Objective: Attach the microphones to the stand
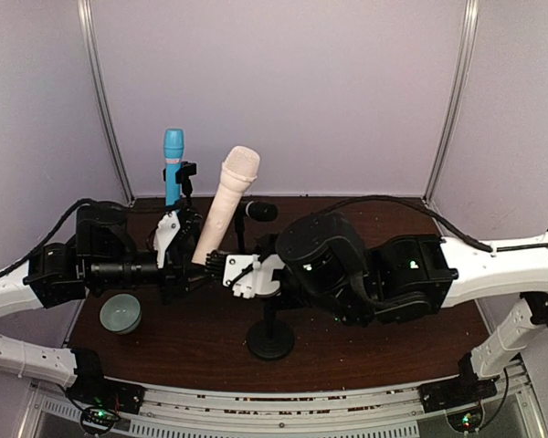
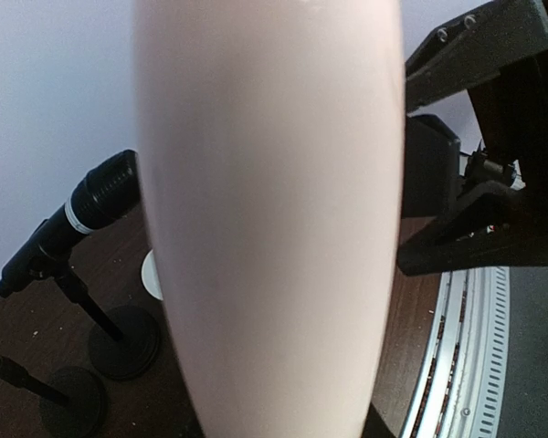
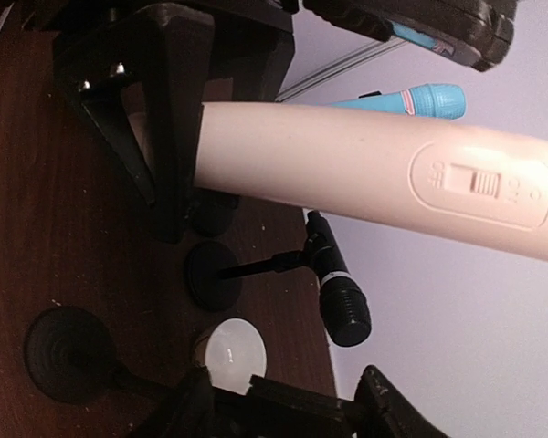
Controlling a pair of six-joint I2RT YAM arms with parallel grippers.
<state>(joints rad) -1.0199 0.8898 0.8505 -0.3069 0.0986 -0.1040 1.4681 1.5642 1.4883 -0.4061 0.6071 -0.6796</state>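
Right wrist view: left pincer [image 3: 184, 137] pinches cream-pink microphone [image 3: 347, 169] at its lower end, its slide switch [image 3: 479, 182] seen only here; right pincer [image 3: 288, 406] spread. Top view adds blue microphone [image 1: 173, 162] and black microphone [image 1: 258, 212] on stands above the counter [image 1: 192, 333].

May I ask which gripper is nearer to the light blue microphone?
Left. The left gripper sits in front of the light blue microphone; the right gripper is farther to its right, past the cream microphone.
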